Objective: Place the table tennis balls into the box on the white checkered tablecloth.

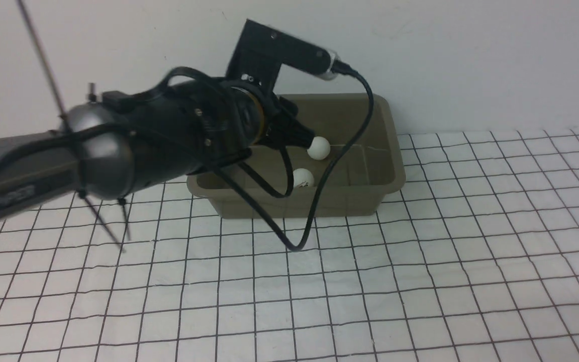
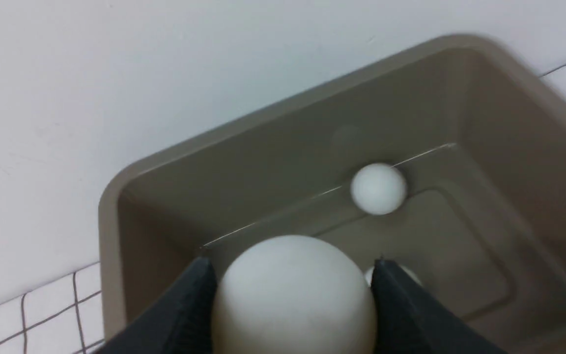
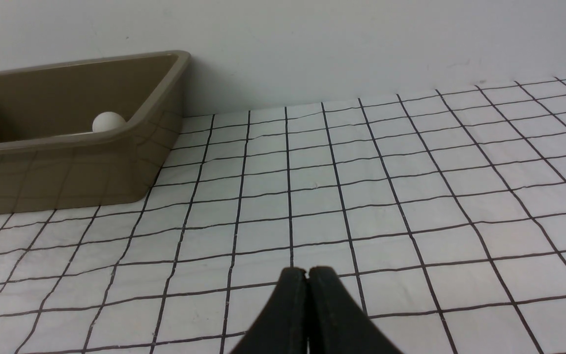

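**Left gripper holds a ball over the box**

In the front view the left arm (image 1: 118,146) reaches in from the left edge to the centre of the frame. The left gripper (image 2: 292,263) pinches the held ball (image 1: 318,148) between its two fingers (image 2: 189,309), with the jaws part-way apart at the ball's width. The held ball hangs above the open box (image 1: 392,151). The box sits on the cloth (image 1: 420,281) at upper centre of the frame, close against the wall (image 1: 470,50).

Just below the held ball in that frame, a second ball (image 1: 303,178) lies inside the box. The left wrist view shows two balls in the box: a far ball (image 2: 379,189) on the floor at the foot of an inner side, and a hidden ball (image 2: 403,274), only a sliver behind one finger. I cannot tell which of these is the one seen from the front.

The right gripper (image 3: 307,276) has its jaws pressed together on nothing. It is over the cloth, well apart from the box.
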Controlling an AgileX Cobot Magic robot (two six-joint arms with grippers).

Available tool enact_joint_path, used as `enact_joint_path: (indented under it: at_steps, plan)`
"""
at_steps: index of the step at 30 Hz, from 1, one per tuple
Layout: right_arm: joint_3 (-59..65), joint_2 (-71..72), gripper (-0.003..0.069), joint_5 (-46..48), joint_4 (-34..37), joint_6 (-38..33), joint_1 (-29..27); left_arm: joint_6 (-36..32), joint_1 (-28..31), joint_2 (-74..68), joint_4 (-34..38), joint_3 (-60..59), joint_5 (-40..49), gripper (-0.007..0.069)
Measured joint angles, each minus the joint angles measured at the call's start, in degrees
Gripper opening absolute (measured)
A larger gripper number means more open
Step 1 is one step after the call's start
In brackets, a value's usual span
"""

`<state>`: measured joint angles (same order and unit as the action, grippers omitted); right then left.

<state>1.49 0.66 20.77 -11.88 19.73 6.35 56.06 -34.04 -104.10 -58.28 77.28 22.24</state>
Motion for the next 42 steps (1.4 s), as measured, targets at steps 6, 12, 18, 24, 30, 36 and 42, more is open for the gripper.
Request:
enact_joint_path:
  at_steps: [6,12,18,24,30,36,42]
  plan:
    - [0.00,0.00,-0.0014,0.00,0.00,0.00,0.00,-4.40,0.24,-10.65,-1.12,5.16,-2.42,0.0353]
    - [0.00,0.00,-0.0014,0.00,-0.05,0.00,0.00,-2.36,0.24,-15.97,-1.31,7.51,-4.35,0.0395]
    - [0.00,0.00,-0.0014,0.00,-0.05,0.00,0.00,-1.41,0.24,-15.65,-1.50,10.11,1.44,0.0533]
    - [0.00,0.00,-0.0014,0.00,-0.05,0.00,0.00,-4.61,-1.04,-7.21,-0.97,10.57,16.19,0.0433]
    - [0.00,0.00,-0.0014,0.00,-0.05,0.00,0.00,-6.20,-3.67,9.63,-0.95,5.36,20.73,0.0050]
    - [0.00,0.00,-0.0014,0.00,-0.05,0.00,0.00,-1.56,-6.13,33.46,-1.33,-16.31,17.77,-0.0004]
    - [0.00,0.00,-0.0014,0.00,-0.05,0.00,0.00,4.64,-6.20,54.83,-1.40,-31.93,11.90,-0.0004]
